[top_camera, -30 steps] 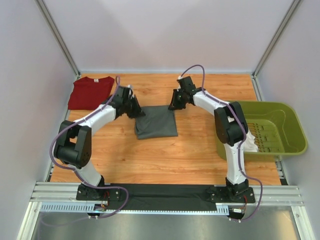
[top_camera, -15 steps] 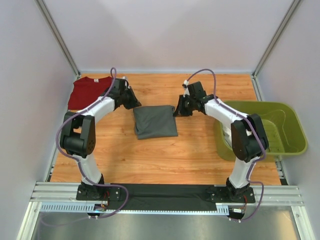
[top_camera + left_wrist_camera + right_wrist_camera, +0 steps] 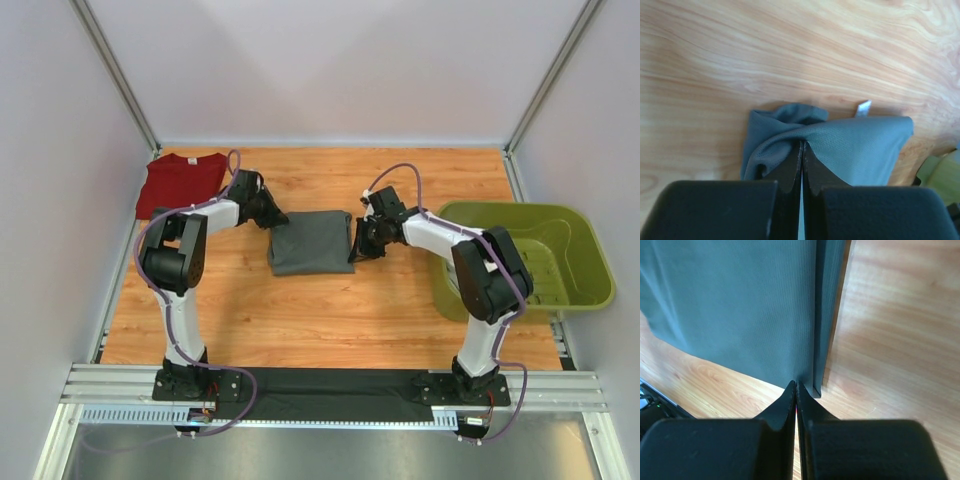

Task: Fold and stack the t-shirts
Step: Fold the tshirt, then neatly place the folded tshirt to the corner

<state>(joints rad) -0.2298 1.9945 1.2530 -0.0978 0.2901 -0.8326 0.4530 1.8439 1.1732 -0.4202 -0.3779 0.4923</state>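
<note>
The dark grey t-shirt point(image 3: 311, 242) lies folded in a rectangle in the middle of the table. The dark red t-shirt point(image 3: 181, 184) lies flat at the back left. My left gripper point(image 3: 271, 217) is at the grey shirt's back left corner. In the left wrist view it point(image 3: 802, 146) is shut, with grey cloth point(image 3: 860, 145) bunched up to its tips and a white label point(image 3: 864, 107) beyond. My right gripper point(image 3: 357, 247) is at the shirt's right edge. In the right wrist view it point(image 3: 796, 385) is shut with its tips touching the flat cloth point(image 3: 740, 305) at a corner.
The olive-green basket point(image 3: 580, 250) stands at the right edge, close to my right arm's elbow; a bit of it shows in the left wrist view point(image 3: 940, 175). White walls and metal posts close in the table. A rail runs along the near edge.
My right gripper has slid toward me along the grey shirt's right edge. My left gripper moved off to the back left, then came back to the shirt's corner. The shirt has hardly moved.
</note>
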